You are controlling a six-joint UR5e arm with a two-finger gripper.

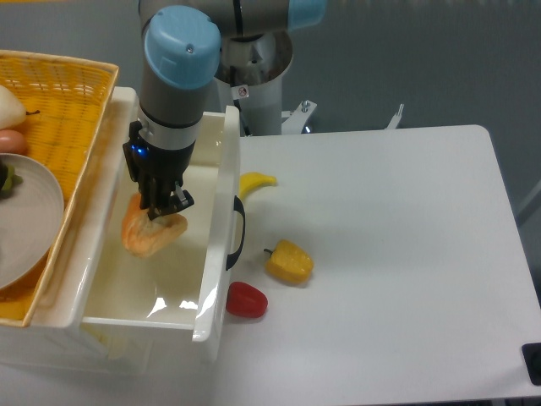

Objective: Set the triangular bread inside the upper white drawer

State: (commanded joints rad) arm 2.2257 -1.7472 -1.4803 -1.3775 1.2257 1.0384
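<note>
End effector (162, 208) clamped on the bread (150, 233), held low inside the open drawer (216, 254) (release and withdrawal apparently all that remains).

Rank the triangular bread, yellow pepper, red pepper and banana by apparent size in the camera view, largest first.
1. triangular bread, partly hidden by the end effector
2. yellow pepper
3. red pepper and banana look alike; unranked.

White desk (397, 254); near its left edge, beside the upper white drawer (221, 254): small yellow banana (256, 182), yellow bell pepper (289, 261), red pepper (246, 300). Right half bare.
</note>
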